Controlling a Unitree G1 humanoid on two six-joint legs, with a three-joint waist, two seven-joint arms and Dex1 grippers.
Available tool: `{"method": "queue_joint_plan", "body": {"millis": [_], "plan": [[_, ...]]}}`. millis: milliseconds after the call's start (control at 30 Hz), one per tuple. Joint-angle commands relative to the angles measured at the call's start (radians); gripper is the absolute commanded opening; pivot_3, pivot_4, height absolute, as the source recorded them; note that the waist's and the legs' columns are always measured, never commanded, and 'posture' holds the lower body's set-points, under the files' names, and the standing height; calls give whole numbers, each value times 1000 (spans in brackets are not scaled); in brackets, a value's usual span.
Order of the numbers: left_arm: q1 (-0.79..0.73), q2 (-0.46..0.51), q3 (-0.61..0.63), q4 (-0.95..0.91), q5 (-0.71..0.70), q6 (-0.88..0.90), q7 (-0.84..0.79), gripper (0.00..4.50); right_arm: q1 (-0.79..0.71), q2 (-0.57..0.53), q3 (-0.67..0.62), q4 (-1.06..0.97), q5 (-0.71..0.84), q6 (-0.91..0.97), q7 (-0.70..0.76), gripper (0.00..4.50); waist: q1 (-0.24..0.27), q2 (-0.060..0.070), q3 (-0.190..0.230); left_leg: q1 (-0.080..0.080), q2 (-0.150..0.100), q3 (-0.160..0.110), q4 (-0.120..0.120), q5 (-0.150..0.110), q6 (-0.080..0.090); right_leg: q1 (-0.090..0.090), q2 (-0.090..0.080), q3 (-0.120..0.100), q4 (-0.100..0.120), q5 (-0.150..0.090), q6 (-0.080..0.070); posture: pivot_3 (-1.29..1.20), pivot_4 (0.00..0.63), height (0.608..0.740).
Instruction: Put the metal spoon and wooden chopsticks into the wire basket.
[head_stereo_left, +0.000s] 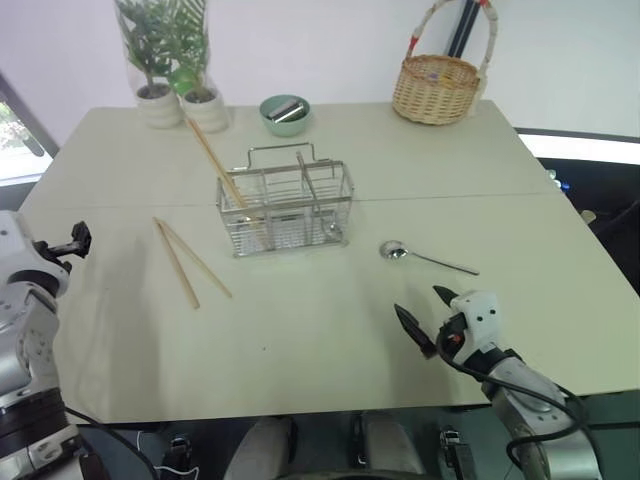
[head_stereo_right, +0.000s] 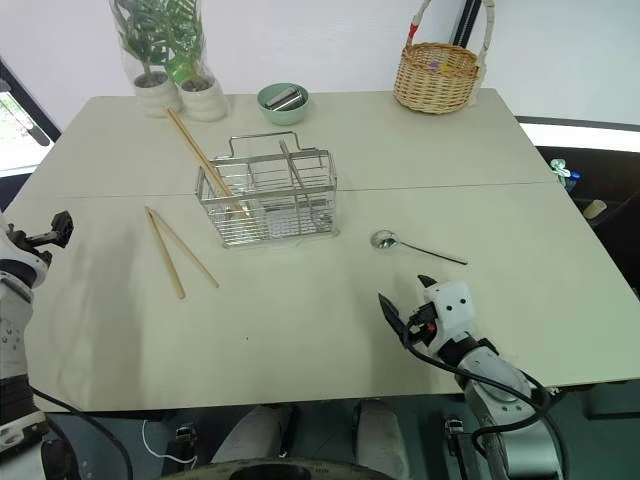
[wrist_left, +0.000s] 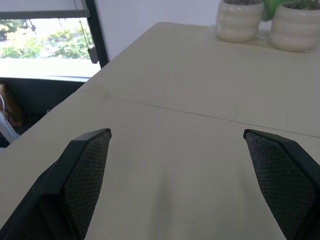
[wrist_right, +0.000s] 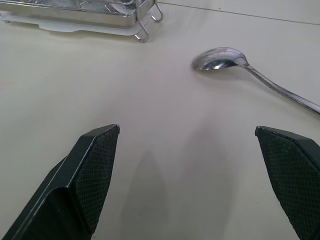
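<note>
Gleaming silver spoon (head_stereo_left: 427, 257), rounded bowl

Metal spoon (head_stereo_right: 384, 240) lies between wire basket (head_stereo_right: 266, 195) and open right gripper (head_stereo_right: 404, 294).

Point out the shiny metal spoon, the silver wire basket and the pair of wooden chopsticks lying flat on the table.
Shiny metal spoon (head_stereo_left: 393, 250), left eye view, on its bowl.
Silver wire basket (head_stereo_left: 300, 229), left eye view, on its front mesh wall.
Pair of wooden chopsticks lying flat (head_stereo_left: 178, 264), left eye view, mid-length of one stick.
</note>
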Motion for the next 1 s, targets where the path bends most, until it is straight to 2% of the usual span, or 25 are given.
{"method": "queue_joint_plan", "body": {"millis": [33, 767, 1000], "plan": [[-4, 34, -9, -37, 23, -10, -6, 4500, -12, 8, 4, -15, 6, -10, -5, 4471, 0, 0, 0, 0, 0, 0, 0, 0, 0, 0, 0, 0, 0, 0, 0, 0, 150, 733], [-15, 39, -7, -30, 20, -4, -11, 4500, -32, 7, 11, -10, 2, -5, -16, 4471, 0, 0, 0, 0, 0, 0, 0, 0, 0, 0, 0, 0, 0, 0, 0, 0, 150, 733], [-17, 48, -8, -72, -24, 24, -59, 4500, -90, -46, -16, 11, 7, -2, 22, 4471, -1, 0, 0, 0, 0, 0, 1, 0, 0, 0, 0, 0, 0, 0, 0, 0, 150, 733]]}}
